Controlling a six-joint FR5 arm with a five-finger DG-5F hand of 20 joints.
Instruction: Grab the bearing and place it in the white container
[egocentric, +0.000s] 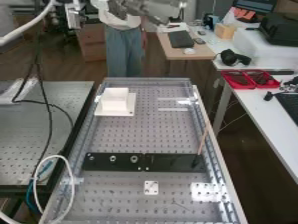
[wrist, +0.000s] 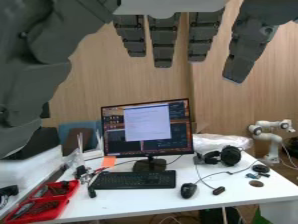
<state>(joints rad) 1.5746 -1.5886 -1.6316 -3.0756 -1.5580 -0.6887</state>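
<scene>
- Fingers hang straight, spread wide, empty; the wrist view also shows a monitor.
- High view: the bearing (likely the largest ring) sits on the black plate, nearer than the white container.

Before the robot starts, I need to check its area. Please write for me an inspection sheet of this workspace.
Surface: bench of perforated metal, bright reflections near its right side.
Job's things: black plate lies across the bench; ring-like parts sit on its left half, probably including the bearing. White container stands farther off, near the left rail.
Clutter: small white plate nearer than the black one; thin stick leaning at the black plate's right end.
Hand: fingers straight and spread, holding nothing.
Cables: white cable looped at the bench's left edge; dark cables over the left table.
Surroundings: desk with monitor, keyboard and red trays.
</scene>
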